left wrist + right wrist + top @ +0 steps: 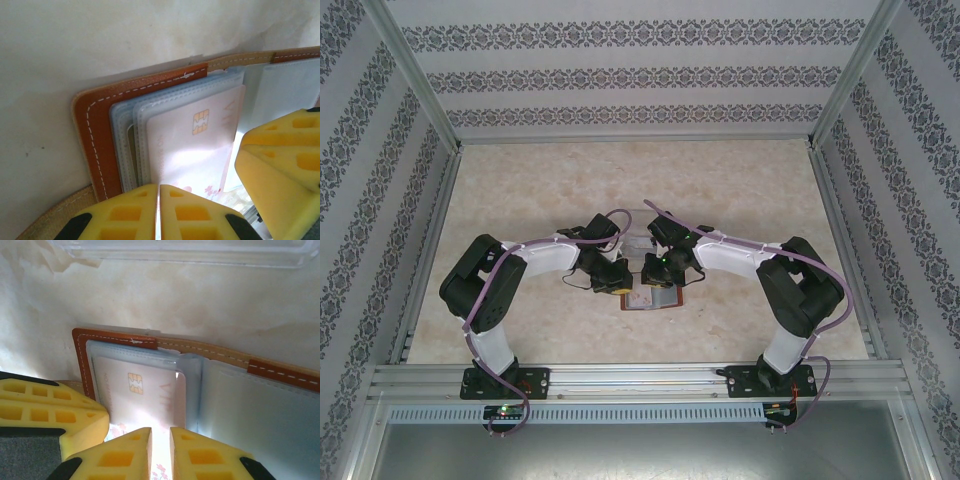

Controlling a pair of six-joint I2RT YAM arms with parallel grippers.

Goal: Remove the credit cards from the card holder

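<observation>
Credit card (195, 150) pinched by closed left end effector (159, 212).

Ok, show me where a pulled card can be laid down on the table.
Bare table spans the far half up to the back wall; also strips between left arm and left rail, right arm and right rail. Crowded at centre: left end effector and right end effector meet over the open card holder, with the clear tray just beyond it.

Left tool (159, 212) pinching pale chip card (192, 145); holder (100, 135) open.
</observation>
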